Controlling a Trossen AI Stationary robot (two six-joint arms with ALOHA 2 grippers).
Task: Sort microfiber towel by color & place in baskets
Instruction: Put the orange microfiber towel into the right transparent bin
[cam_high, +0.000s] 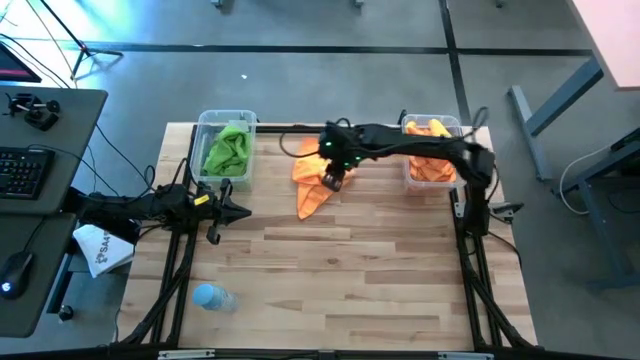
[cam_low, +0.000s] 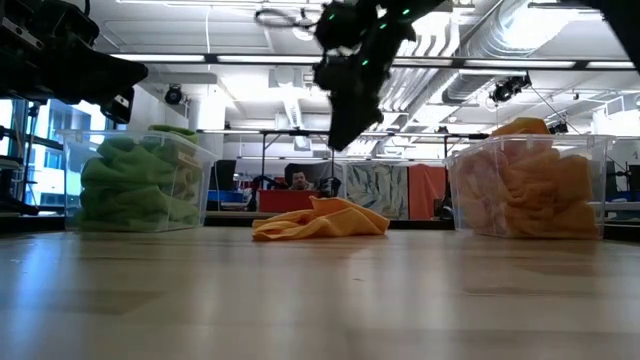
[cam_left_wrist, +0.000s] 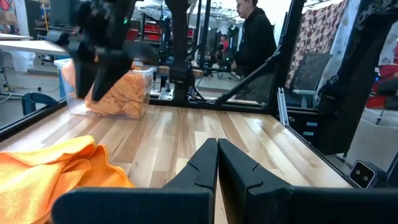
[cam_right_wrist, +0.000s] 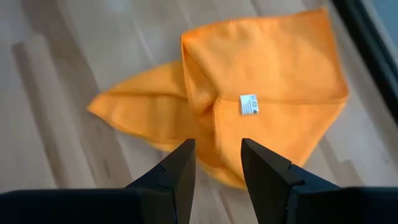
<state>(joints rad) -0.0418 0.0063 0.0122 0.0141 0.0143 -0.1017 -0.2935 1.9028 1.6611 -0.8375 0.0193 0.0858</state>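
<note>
The right gripper (cam_high: 334, 180) hangs directly over the last loose orange towel (cam_right_wrist: 249, 106), which lies crumpled on the wooden table (cam_high: 350, 280) right beneath its tips. Its fingers (cam_right_wrist: 180, 171) are parted narrowly with nothing between them, and they point down at a fold near the small white label (cam_right_wrist: 249, 104). That looks to me like a line-up for a pinch on a raised ridge of cloth, which is easier to catch than a flat sheet.

Off to that gripper's side, back toward its own arm's base, stands the clear tub of orange towels (cam_high: 432, 160), already heaped above its rim. The tub of green towels (cam_high: 227, 150) sits on the gripper's other side, just ahead of the left gripper (cam_high: 225, 208). That one waits well above bare wood with its fingers (cam_left_wrist: 202, 165) pressed together and empty, I'd guess parked out of the way.

From table height the towel's far side is hidden behind its own folds, and I can't tell how many layers lie under the top one. The right gripper's tips stand out against the room behind. A pale blue bottle (cam_high: 212, 297) lies well away near the front edge, and a person (cam_left_wrist: 255, 37) stands beyond the table, partly cut off by the frame.
</note>
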